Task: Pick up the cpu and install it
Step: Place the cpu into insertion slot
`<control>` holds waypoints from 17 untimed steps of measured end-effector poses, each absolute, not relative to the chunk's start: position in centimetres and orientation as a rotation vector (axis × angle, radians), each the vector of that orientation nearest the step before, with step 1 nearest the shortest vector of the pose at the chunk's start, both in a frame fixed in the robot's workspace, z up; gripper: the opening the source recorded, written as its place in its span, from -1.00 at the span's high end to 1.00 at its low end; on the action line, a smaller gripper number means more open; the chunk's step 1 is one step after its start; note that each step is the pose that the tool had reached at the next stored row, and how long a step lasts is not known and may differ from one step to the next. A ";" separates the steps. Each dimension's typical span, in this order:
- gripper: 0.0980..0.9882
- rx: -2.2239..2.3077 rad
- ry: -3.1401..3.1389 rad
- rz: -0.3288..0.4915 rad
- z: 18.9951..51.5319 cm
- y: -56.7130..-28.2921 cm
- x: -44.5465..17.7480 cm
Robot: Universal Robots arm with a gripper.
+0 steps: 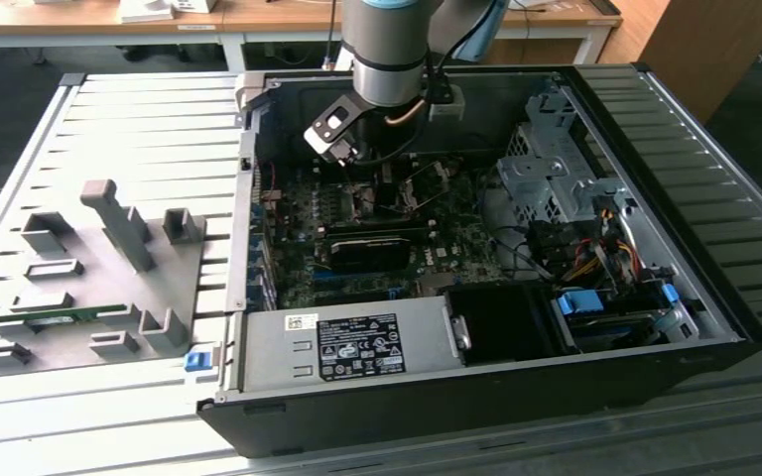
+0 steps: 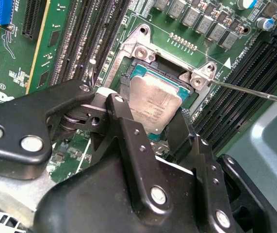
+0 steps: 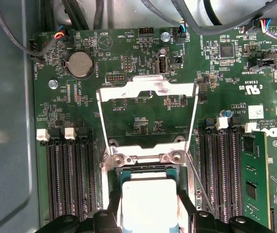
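Observation:
The cpu (image 2: 158, 99) is a small square chip with a silvery-grey top. It lies within the metal-framed socket (image 2: 142, 50) on the green motherboard, slightly tilted. My gripper (image 2: 150, 110) is shut on it, one black finger against each of two opposite edges. In the first wrist view the cpu (image 3: 148, 191) sits between the fingers of the gripper (image 3: 149, 208), just below the socket's raised load plate (image 3: 150, 89). In the exterior view the gripper (image 1: 384, 196) reaches down into the open computer case over the board's middle.
Memory slots flank the socket, with a green memory stick (image 3: 254, 170) in one. A thin socket lever (image 2: 254, 93) sticks out sideways. The power supply (image 1: 354, 347), drive cage (image 1: 554, 169) and cables crowd the case. A grey fixture plate (image 1: 103, 288) lies at the exterior view's left.

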State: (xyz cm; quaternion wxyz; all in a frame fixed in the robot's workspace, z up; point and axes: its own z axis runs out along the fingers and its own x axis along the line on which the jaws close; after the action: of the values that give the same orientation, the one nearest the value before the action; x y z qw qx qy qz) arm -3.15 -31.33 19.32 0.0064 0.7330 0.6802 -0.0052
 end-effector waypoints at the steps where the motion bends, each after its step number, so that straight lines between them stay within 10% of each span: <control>1: 0.01 2.293 2.128 -0.016 19.3 -31.3 -3.2; 17: -0.15 2.293 2.128 -0.016 19.3 -31.3 -3.1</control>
State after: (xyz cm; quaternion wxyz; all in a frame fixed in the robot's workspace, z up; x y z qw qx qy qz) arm -3.15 -31.33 19.26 0.0064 0.7330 0.6802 -0.0050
